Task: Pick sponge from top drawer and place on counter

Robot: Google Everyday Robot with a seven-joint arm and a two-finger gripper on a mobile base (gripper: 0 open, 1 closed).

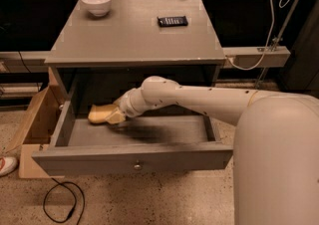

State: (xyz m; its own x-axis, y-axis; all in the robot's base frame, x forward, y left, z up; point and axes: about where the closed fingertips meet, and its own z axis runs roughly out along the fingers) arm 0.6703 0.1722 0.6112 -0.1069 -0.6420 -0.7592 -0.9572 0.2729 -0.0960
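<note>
Biggest thing in view is the robot's white body, filling the lower right corner, with its arm stretching left and down into the cabinet. Next is the grey counter, seen from above and in front, matte and flat.

Under it the top drawer is pulled well out, so you can see its grey floor and side walls. Left of the drawer a light wooden box sits on the speckled floor, right up against the cabinet.

On the counter, a white bowl sits at the back left corner and a small black remote-looking thing lies flat further right, well apart from the bowl.

The sponge is inside the drawer, back left part, lying on the drawer floor near the left wall. It's pale yellow and kinda flat. The tan gripper is down in the drawer right at the sponge's right end, touching it or as good as. Honestly can't tell whether the gripper has actually clamped on the sponge or is just sitting against it, since the two are nearly the same colour and blend together.

Small stuff: a round metal knob in the middle of the drawer front, a white shoe at the far left edge, and a black cable looped on the floor below the drawer.
</note>
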